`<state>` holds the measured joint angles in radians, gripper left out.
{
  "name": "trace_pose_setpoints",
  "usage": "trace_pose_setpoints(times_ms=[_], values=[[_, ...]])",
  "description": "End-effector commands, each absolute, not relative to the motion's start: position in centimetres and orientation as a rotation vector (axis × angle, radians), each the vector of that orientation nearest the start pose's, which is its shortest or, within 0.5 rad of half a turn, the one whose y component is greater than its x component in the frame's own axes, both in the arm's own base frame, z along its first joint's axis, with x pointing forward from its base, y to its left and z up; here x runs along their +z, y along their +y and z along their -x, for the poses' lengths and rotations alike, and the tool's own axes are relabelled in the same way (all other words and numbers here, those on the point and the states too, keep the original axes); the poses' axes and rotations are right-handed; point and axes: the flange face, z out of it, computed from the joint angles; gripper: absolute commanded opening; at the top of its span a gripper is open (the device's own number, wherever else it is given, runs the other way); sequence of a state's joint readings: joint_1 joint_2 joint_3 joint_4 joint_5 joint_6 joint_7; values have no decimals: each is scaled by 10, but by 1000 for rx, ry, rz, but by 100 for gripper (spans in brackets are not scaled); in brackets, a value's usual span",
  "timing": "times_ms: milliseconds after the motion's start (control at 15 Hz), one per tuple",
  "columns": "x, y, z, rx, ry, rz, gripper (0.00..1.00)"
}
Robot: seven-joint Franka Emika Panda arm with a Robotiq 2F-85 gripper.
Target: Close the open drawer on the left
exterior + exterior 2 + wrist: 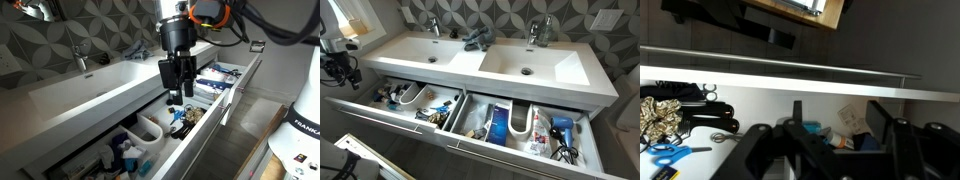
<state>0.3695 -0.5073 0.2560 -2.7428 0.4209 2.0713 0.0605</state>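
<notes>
The arm (pixel 177 30) points straight down — its gripper (pixel 181 93) hangs over the open drawer (pixel 197 138), fingers spread apart, holding nothing.

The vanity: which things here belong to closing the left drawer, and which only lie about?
For the job:
drawer
tool, open above it

Lying about:
packets
tap
sink
scissors
</notes>
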Motion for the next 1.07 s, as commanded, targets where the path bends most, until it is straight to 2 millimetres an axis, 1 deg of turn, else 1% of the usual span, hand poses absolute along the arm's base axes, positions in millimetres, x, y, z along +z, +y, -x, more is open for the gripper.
trace_pose_setpoints(times_ms=[0, 133, 200, 333, 400, 600, 800, 1000], values=[[352, 209, -265, 369, -254, 2959, 36], [347, 210, -264, 394, -182, 2968, 23], [344, 211, -265, 408, -158, 2966, 16], [341, 210, -267, 428, -122, 2956, 3], [338, 208, -269, 440, -101, 2951, 0], [326, 200, -275, 494, -28, 2933, 0], [310, 190, -283, 571, 52, 2870, 0], [291, 185, -287, 628, 19, 2803, 0]])
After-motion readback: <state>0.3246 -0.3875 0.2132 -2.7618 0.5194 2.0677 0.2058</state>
